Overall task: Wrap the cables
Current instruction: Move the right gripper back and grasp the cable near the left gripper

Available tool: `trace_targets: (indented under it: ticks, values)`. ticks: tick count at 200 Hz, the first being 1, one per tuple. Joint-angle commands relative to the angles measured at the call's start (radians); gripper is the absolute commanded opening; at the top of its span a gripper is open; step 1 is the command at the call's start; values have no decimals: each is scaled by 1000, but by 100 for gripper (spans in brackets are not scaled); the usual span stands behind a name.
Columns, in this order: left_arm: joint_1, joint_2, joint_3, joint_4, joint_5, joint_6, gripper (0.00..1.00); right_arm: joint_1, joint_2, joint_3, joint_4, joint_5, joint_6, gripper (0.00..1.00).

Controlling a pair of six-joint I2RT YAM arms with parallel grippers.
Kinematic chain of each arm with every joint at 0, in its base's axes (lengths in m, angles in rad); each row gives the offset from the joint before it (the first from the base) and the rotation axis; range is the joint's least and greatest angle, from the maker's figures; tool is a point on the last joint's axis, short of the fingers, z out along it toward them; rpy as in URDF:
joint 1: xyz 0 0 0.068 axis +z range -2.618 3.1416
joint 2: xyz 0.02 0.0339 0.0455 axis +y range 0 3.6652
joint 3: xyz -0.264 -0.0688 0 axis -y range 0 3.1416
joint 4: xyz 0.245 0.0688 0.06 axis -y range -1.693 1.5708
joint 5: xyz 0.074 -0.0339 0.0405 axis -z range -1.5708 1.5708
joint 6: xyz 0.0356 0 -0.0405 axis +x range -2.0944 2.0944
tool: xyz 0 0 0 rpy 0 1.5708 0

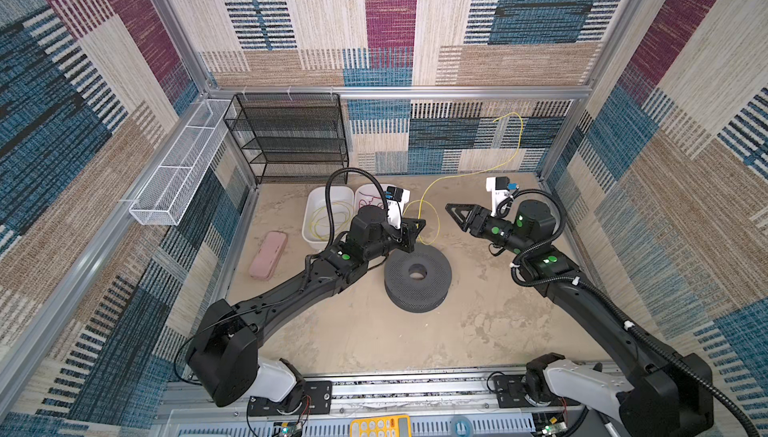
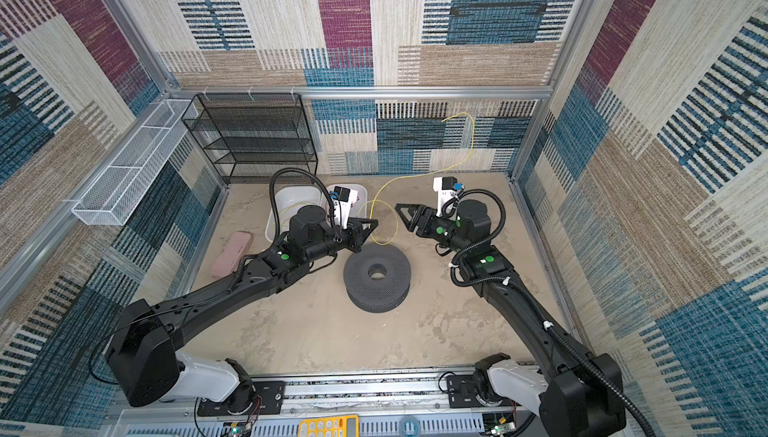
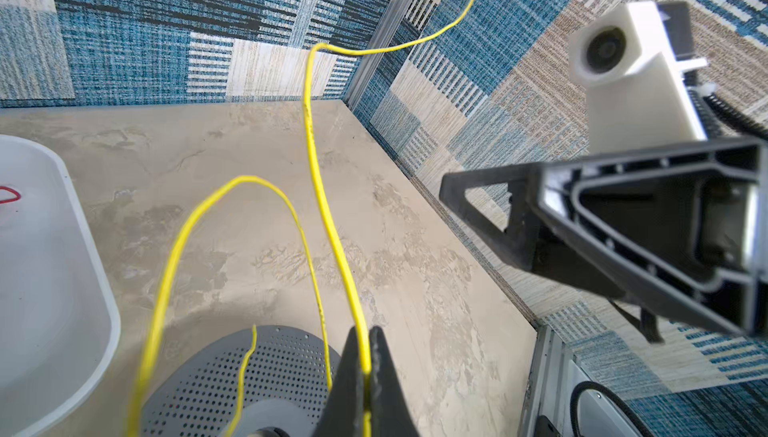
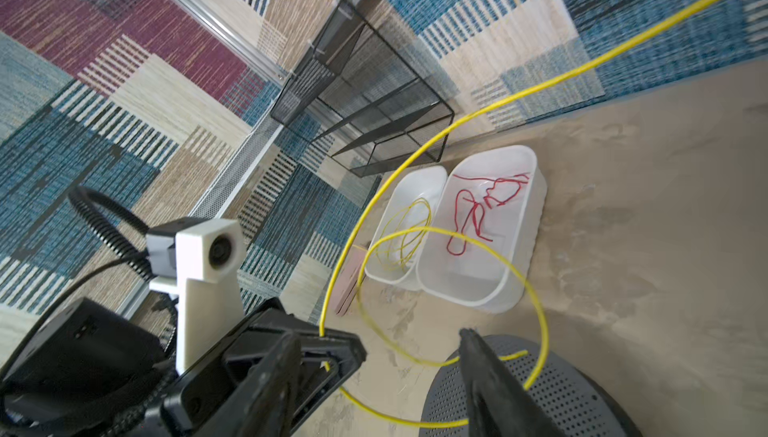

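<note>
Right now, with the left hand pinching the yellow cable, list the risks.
The left hand alone grips the yellow cable; a tug may pull it free. The right hand is open and apart, so the tail arcing toward the back wall could whip or snag. The loose loop beside the grey reel might tangle.
</note>
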Motion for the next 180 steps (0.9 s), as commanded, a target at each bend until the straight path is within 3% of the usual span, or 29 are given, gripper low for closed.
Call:
trace_targets:
  ticks: [1,22,37,63,79,100,180]
  values:
    - [1,10,18,20,2,-30,0,8,5,15,5,4,-28,64]
    - [7,12,20,-13,-44,-36,0,6,-47,71,-87,138,-115,72]
    - [15,13,19,-18,-47,-44,0,7,-68,105,-122,174,-152,75]
    - [16,28,34,-12,-32,-37,0,6,-23,106,-96,63,-83,72]
    - [15,42,41,-5,-19,-37,0,10,20,73,-29,-16,-14,62]
    - [15,55,47,-6,-7,-32,0,37,65,56,38,-31,36,51]
    - [15,83,64,-22,51,-22,0,95,231,101,118,-36,83,50]
